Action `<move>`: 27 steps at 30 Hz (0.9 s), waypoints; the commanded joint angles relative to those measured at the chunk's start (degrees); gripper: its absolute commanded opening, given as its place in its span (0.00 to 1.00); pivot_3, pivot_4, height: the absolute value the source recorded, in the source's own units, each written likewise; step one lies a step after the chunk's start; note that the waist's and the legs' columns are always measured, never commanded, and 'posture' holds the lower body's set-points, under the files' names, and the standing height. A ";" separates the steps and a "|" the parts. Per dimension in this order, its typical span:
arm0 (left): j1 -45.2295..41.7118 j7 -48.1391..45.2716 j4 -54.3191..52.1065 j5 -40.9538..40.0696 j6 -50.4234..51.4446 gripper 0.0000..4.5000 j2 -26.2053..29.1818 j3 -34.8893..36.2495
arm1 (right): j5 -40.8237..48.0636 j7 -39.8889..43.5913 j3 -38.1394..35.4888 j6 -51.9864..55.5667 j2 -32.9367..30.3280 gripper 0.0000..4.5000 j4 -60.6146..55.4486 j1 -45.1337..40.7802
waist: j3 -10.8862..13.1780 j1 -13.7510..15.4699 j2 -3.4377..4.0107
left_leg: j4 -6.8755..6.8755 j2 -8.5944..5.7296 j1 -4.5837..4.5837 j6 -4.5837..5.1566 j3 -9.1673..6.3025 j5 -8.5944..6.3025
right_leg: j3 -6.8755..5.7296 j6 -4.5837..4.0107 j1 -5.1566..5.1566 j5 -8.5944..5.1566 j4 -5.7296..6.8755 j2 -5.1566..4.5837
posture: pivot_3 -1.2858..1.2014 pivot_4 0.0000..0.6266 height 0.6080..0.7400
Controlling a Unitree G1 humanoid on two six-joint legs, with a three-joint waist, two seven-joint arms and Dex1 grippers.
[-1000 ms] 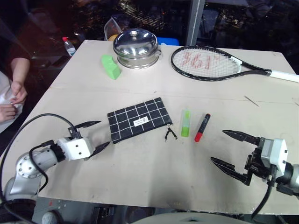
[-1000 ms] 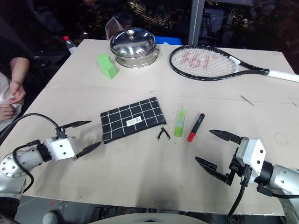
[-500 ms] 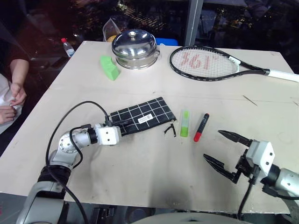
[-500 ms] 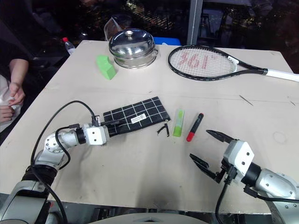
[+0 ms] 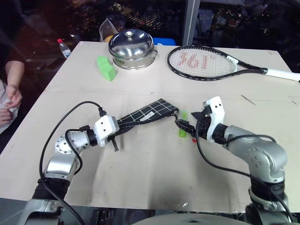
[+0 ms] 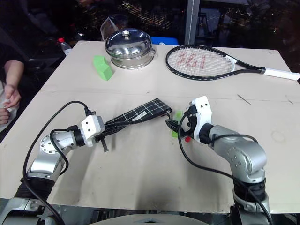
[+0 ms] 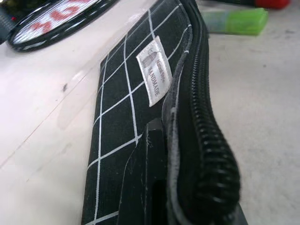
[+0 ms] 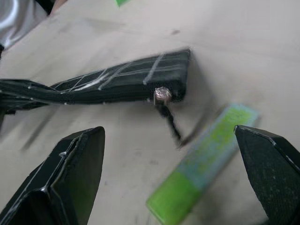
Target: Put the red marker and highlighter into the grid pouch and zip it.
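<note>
Here, left to right:
Person: a hand (image 5: 13,97) at the far left edge of the frame, off the desk (image 5: 140,173).
Left arm: reaches in from the lower left, forearm low over the desk, cable looping above it, wrist aimed toward the frame's centre.
Left claw (image 5: 114,136): closed tight on the near-left end of the grid pouch; another part of the gripper pokes down below the wrist block.
Grid pouch (image 5: 146,113): centre of the frame, tipped up on edge and slanting from the claw up toward the right; the left wrist view shows its zipper edge (image 7: 206,140) running along the top and the white label (image 7: 153,70) on its side.
Zipper pull (image 8: 168,117): hangs from the pouch's right end, dangling toward the highlighter.
Highlighter (image 6: 175,125): flat on the desk just right of the pouch's end, right by the right claw's tip.
Red marker (image 6: 187,138): a red end peeks out under the right wrist; the rest is hidden.
Right claw (image 5: 186,124): spread wide, pointing left at the pouch's right end and holding nothing.
Right arm: comes from the lower right, elbow bent, forearm angled toward centre.
Upper left: green block (image 5: 106,68), steel lidded pot (image 5: 131,46), small bottle (image 5: 63,47).
Upper right: tennis racket (image 5: 202,62).
</note>
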 commanded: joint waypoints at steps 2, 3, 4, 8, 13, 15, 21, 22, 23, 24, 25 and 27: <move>1.76 1.94 -4.78 -0.47 1.85 0.00 -0.58 2.00 | 1.04 -0.58 0.11 1.75 1.14 0.94 2.83 -3.44 | 0.01 -0.25 0.01 | -0.01 0.00 0.00 0.01 0.02 0.00 | 0.01 0.01 0.00 0.00 0.00 -0.01 | 0.52 0.24 1.00; 2.40 2.32 -5.58 -0.59 2.42 0.00 -0.73 2.23 | 0.73 -0.49 0.81 1.42 1.25 0.88 3.66 -3.90 | 0.01 -0.32 0.01 | 0.00 0.00 0.00 0.01 0.02 0.00 | 0.00 0.01 0.00 0.00 0.00 -0.01 | 0.52 0.24 1.00; 3.08 2.61 -6.48 -0.70 2.89 0.00 -0.85 2.47 | 0.55 -0.42 1.34 1.01 1.53 0.88 4.55 -4.39 | 0.01 -0.34 0.02 | 0.00 0.00 0.02 0.01 0.03 0.00 | 0.01 0.01 0.00 0.00 0.00 -0.01 | 0.52 0.24 1.00; 4.84 3.39 -9.03 -1.30 4.64 0.00 -1.18 3.33 | -1.51 -0.61 3.56 -1.72 1.92 0.88 7.55 -5.71 | 0.01 -0.44 0.03 | 0.00 0.02 0.04 0.00 0.02 0.01 | 0.01 0.01 -0.01 0.00 0.01 0.00 | 0.52 0.24 1.00; 5.75 3.51 -10.20 -1.19 5.44 0.00 -1.23 3.75 | -6.18 0.55 7.98 -8.88 0.63 0.88 10.65 -6.55 | 0.02 -0.44 0.03 | 0.00 0.02 0.04 0.00 0.04 0.00 | 0.02 0.01 -0.02 0.00 0.01 0.01 | 0.52 0.24 1.00; 6.18 3.46 -10.66 -1.17 5.54 0.00 -1.28 3.88 | -7.14 1.02 8.69 -11.03 0.81 0.88 11.67 -6.47 | 0.02 -0.44 0.03 | 0.00 0.02 0.03 0.00 0.05 0.00 | 0.02 0.01 -0.03 0.00 0.01 0.00 | 0.52 0.24 1.00; 6.86 3.71 -11.55 -1.16 5.66 0.00 -1.69 4.12 | -9.01 3.99 11.97 -15.08 -0.12 0.36 13.46 -6.57 | 0.02 -0.44 0.03 | -0.01 0.03 0.03 0.00 0.05 0.00 | 0.02 0.01 -0.05 0.00 0.01 -0.01 | 0.52 0.24 1.00; 6.97 3.73 -11.68 -1.18 5.67 0.00 -1.76 4.14 | -9.63 4.47 12.81 -15.93 -0.46 0.25 13.49 -6.49 | 0.02 -0.44 0.04 | -0.01 0.03 0.03 -0.01 0.05 0.00 | 0.02 0.01 -0.05 0.00 0.01 -0.01 | 0.52 0.24 1.00; 7.16 3.73 -11.81 -1.15 5.59 0.00 -1.82 4.14 | -10.10 4.57 13.32 -16.50 -0.45 0.15 13.63 -6.38 | 0.02 -0.44 0.03 | -0.01 0.03 0.03 0.00 0.06 0.00 | 0.02 0.01 -0.05 0.00 0.01 -0.02 | 0.52 0.24 1.00; 7.43 3.76 -12.03 -1.14 5.51 0.00 -1.87 4.16 | -10.46 4.63 13.69 -16.95 -0.39 0.04 13.68 -6.22 | 0.02 -0.45 0.04 | -0.01 0.03 0.03 0.00 0.06 0.00 | 0.02 0.01 -0.05 0.00 0.01 -0.02 | 0.52 0.24 1.00; 7.70 3.82 -12.27 -1.13 5.47 0.00 -1.94 4.18 | -10.78 4.80 14.04 -17.47 -0.37 0.02 13.68 -6.04 | 0.02 -0.47 0.03 | -0.01 0.03 0.03 0.00 0.07 0.00 | 0.02 0.01 -0.05 0.00 0.01 -0.02 | 0.52 0.24 1.00; 8.03 4.05 -12.64 -1.13 5.58 0.00 -2.16 4.39 | -11.01 5.00 14.35 -18.08 -0.34 0.02 13.57 -5.74 | 0.02 -0.45 0.04 | -0.02 0.03 0.03 -0.01 0.07 0.00 | 0.03 0.01 -0.07 0.00 0.01 -0.03 | 0.52 0.24 1.00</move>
